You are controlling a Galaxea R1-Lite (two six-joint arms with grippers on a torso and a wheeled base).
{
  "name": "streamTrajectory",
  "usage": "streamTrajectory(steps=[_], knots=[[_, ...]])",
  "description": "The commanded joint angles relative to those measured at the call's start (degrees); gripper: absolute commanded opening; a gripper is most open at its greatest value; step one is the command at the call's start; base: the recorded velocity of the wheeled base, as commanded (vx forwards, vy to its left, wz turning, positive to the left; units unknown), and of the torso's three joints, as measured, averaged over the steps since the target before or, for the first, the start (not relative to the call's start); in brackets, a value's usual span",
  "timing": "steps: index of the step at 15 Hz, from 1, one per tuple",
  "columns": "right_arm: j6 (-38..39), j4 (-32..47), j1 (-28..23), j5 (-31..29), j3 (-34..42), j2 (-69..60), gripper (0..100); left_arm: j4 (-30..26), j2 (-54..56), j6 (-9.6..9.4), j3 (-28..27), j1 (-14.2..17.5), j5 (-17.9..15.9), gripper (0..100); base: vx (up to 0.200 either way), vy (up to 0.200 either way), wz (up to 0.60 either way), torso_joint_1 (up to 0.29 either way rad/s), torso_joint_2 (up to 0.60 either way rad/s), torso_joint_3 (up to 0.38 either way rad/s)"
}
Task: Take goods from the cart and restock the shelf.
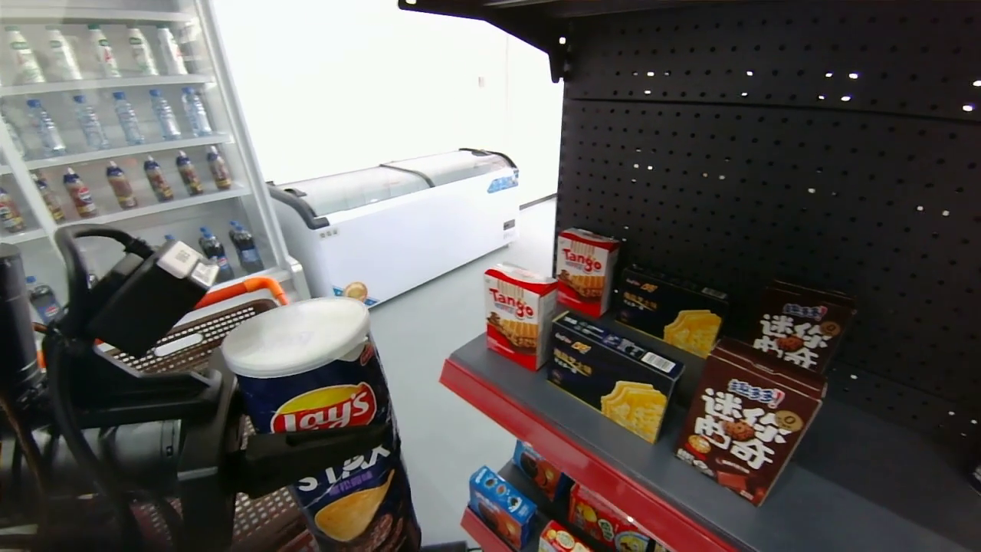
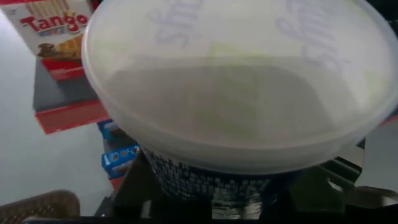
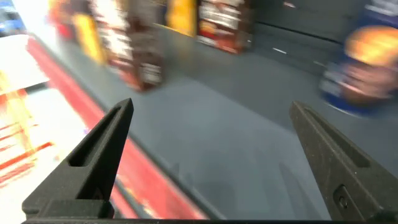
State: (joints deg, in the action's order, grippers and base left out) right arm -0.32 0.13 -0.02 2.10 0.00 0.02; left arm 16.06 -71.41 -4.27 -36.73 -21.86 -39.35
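Head view: chip can [image 1: 318, 387] clamped between left jaws.

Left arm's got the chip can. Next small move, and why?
Probably carry the chip can toward the shelf: the left gripper is shut on it upright, off the shelf's end, and bare deck shows beside the brown boxes.

Chips can [image 1: 314, 383] base cut by head view's lower edge; boxes [image 3: 134, 56] on shelf [image 3: 236, 143] sharp.

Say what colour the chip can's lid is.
White; the lid of the chip can shows best in the left wrist view.
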Motion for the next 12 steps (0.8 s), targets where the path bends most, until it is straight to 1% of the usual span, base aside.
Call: streamTrajectory(steps=[1,5,7,12], knots=[[-0.03,-0.13,0.02,0.01,0.0,-0.02,100,0.03,-0.22,0.05,-0.01,-0.03,-0.02,0,0.0,0.0,-0.6,0.017,0.01,0.002],[-0.03,-0.05,0.02,0.01,0.0,-0.02,100,0.12,-0.13,-0.04,-0.27,-0.2,-0.02,0,0.0,0.0,-0.6,0.0,0.01,0.008],[-0.03,-0.05,0.02,0.01,0.0,-0.02,100,0.12,-0.04,0.05,-0.45,-1.35,-0.99,0,0.0,0.0,-0.6,0.005,0.0,0.005],[-0.03,-0.05,0.02,0.01,0.0,-0.02,100,0.2,-0.13,0.05,-0.89,-1.7,-1.08,0,0.0,0.0,-0.6,0.002,0.0,0.005]])
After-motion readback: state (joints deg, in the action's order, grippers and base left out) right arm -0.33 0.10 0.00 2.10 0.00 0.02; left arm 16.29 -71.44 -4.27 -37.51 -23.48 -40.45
